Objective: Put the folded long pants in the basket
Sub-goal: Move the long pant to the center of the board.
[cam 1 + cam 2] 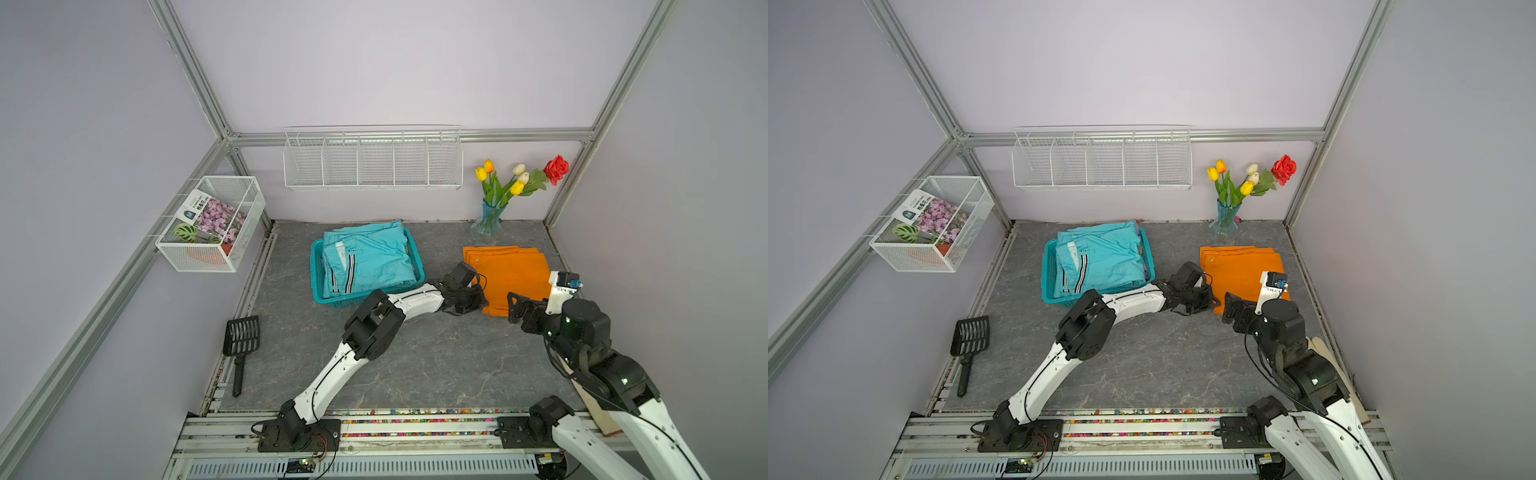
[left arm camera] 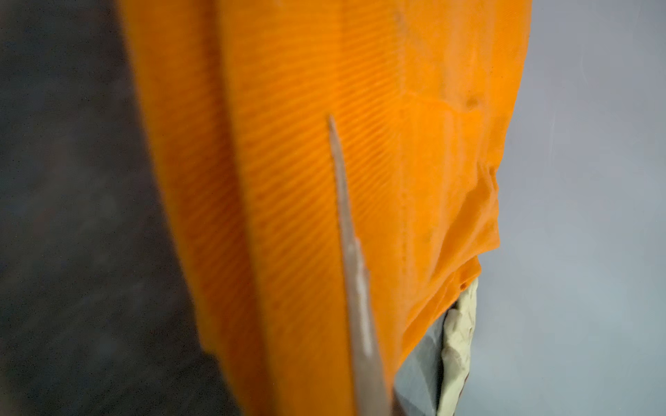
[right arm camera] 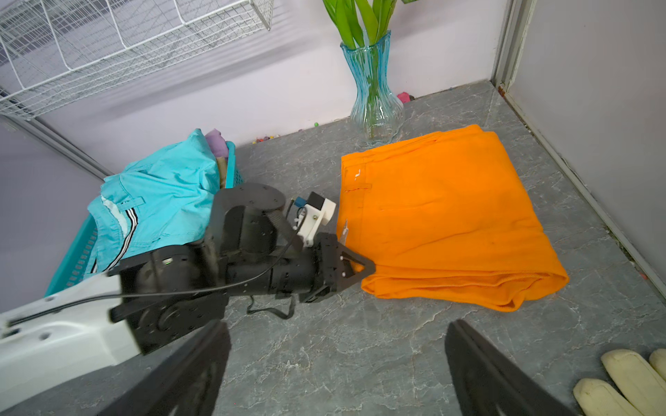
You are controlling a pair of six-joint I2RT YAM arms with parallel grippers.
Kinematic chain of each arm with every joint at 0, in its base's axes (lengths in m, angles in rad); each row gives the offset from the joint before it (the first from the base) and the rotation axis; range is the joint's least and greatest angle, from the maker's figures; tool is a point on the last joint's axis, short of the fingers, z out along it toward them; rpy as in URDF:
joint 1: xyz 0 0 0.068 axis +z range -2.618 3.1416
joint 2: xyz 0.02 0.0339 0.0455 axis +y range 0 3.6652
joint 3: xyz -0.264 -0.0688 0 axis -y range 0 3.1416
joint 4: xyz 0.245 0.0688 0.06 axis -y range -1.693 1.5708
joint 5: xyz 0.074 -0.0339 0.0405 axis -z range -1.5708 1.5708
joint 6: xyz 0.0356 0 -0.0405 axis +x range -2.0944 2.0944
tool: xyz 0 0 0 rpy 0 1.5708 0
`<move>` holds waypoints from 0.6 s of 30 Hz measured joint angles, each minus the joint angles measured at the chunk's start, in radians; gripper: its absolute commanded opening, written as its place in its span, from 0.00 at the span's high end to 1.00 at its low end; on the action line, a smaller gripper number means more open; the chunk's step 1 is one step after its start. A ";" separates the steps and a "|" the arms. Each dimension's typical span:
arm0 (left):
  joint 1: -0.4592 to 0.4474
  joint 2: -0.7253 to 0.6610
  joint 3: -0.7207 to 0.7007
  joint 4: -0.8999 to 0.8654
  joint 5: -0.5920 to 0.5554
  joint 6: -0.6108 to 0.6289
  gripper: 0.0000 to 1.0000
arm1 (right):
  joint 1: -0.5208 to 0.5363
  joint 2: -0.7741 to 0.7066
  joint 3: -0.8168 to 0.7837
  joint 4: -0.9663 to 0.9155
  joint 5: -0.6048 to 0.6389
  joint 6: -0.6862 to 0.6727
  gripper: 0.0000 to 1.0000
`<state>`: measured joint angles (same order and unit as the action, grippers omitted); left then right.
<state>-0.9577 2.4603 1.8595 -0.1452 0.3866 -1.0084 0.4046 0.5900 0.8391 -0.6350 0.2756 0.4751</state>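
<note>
Basket point(image 1: 316, 270) at the back of the table point(image 1: 415, 365), heaped. Teal pants point(image 1: 374, 257) lie on top, spilling over its far rim. Lilac cloth point(image 3: 215, 141) and tan cloth point(image 3: 221, 169) peek out beneath.

Left gripper point(image 3: 364, 268), reaching from the basket's right front corner, sits at the orange pants' point(image 1: 511, 270) near corner on the basket side. Jaws together, clamped on that corner's folded edge. The left wrist view is blurred orange, so how many layers are caught cannot be told.

Orange pants lie flat to the right of the basket, apart from it. The fold is nearly square, a little longer front to back, waistband edge facing the basket. From the left jaws the cloth runs away from the basket, so the carry goes back across the gap.

Right gripper point(image 3: 338, 367) hovers further right of the basket, short of the pants' near edge. Jaws wide apart, holding nothing. Left arm is nearer and has the grip.

A glove point(image 3: 627, 381) lies furthest right.
</note>
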 measured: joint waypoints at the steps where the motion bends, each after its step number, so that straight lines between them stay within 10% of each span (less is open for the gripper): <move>1: 0.000 -0.052 -0.080 0.011 -0.014 0.002 1.00 | 0.000 0.006 0.000 0.000 0.000 0.003 0.02; 8: -0.024 -0.388 -0.520 0.005 -0.129 0.023 1.00 | -0.028 0.082 -0.018 0.033 0.001 0.047 0.02; 18: -0.023 -0.507 -0.673 -0.033 -0.209 0.022 1.00 | -0.372 0.319 -0.146 0.126 -0.178 0.117 0.02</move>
<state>-0.9810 1.9537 1.1870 -0.1780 0.1780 -0.9863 0.0330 0.9085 0.6930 -0.5091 0.0975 0.5926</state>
